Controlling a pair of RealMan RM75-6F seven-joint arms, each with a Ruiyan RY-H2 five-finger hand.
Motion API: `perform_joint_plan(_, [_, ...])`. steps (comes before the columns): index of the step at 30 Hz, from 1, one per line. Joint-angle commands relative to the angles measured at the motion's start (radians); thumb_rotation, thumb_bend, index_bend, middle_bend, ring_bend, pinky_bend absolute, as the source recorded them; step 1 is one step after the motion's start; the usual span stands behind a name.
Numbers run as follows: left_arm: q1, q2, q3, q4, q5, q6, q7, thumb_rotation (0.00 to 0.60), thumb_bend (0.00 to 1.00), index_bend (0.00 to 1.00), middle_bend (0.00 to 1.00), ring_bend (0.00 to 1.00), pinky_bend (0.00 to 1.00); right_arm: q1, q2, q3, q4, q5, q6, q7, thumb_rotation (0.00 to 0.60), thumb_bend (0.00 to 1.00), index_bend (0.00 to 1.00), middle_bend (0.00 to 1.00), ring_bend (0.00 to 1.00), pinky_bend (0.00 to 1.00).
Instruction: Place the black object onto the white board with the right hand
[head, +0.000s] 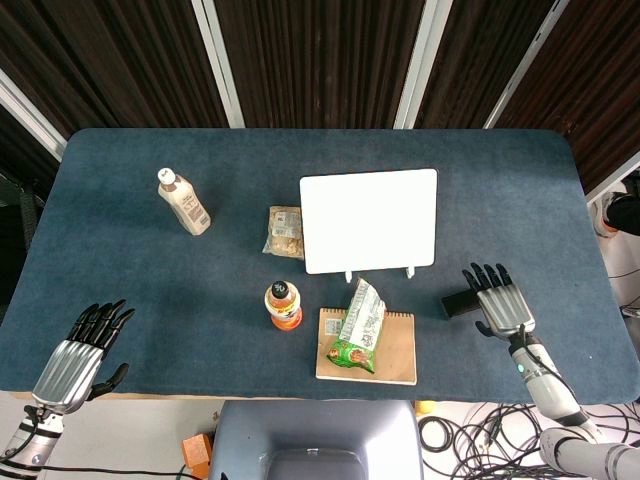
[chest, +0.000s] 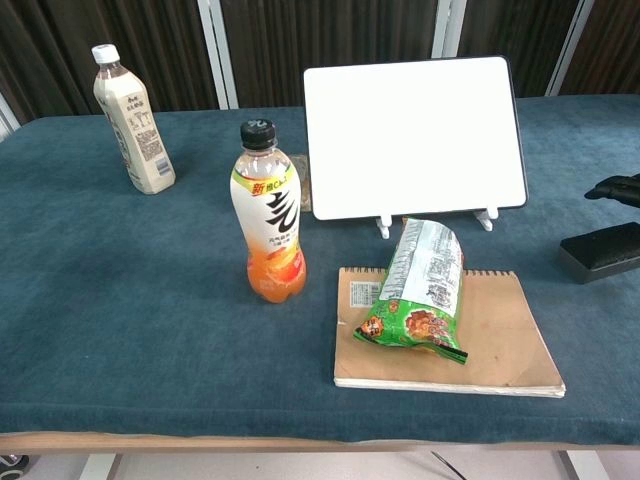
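1. Right hand (head: 503, 302) rests at the 4 o'clock side of the worktop (head: 120, 260), fingers (head: 487, 274) straight and spread, holding nothing.
2. Black object (head: 460, 303), a flat bar, lies on the worktop just beside the right hand at its 9 o'clock; the head view does not settle whether they touch. The chest view shows it (chest: 603, 251) flat on the cloth near the right edge.
3. White board (head: 369, 219) stands tilted on two small feet near the worktop's centre, at about 10 o'clock from the black object and apart from it.
4. Left hand (head: 84, 352) sits at the 8 o'clock corner, fingers extended and apart, empty.
5. Orange drink bottle (head: 283, 305) stands upright at 7 o'clock from the board.
6. Green snack bag (head: 358, 328) lies on a brown notebook (head: 392, 356) at 6 o'clock from the board.
7. Pale bottle (head: 184, 202) stands at the board's 9 o'clock; a small packet (head: 283, 231) sits just beside the board's left edge.
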Motion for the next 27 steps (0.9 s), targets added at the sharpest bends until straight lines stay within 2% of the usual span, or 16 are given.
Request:
perform_joint_plan(1, [0.0,-0.001,0.0,0.002,0.0,0.0,0.0,0.6,0.34,0.0,0.0,0.0,0.06,0.005,-0.005,-0.001,0.003,0.003,-0.005,0.004,0.6,0.19,0.11,0.02,0.0,0.0])
perform_joint_plan(6, [0.001,-0.001,0.002,0.002,0.005,0.004,0.0,0.6,0.34,0.0,0.0,0.0,0.06,0.016,-0.034,0.0,0.039,-0.009,-0.008,0.046,0.6,0.19,0.27,0.16,0.03,0.0])
perform_joint_plan(10, [-0.001,-0.002,0.003,0.002,0.003,-0.002,0.003,0.6,0.34,0.0,0.0,0.0,0.06,0.027,-0.054,0.002,0.068,-0.017,-0.015,0.079,0.6,0.2,0.35,0.21,0.07,0.0])
perform_joint_plan(23, [-0.006,-0.004,0.0,0.0,0.001,-0.008,0.003,0.6,0.33,0.0,0.0,0.0,0.06,0.036,-0.063,0.005,0.088,-0.02,-0.01,0.108,0.6,0.22,0.38,0.24,0.09,0.0])
perform_joint_plan(26, [-0.007,-0.003,0.0,0.0,0.002,-0.008,0.003,0.6,0.33,0.0,0.0,0.0,0.06,0.038,-0.072,0.004,0.093,-0.026,0.001,0.109,0.6,0.22,0.46,0.29,0.14,0.07])
perform_joint_plan(27, [-0.005,-0.005,0.003,0.001,0.003,-0.007,0.004,0.6,0.34,0.0,0.0,0.0,0.06,0.035,-0.074,0.003,0.099,-0.029,0.008,0.113,0.6,0.22,0.51,0.32,0.18,0.12])
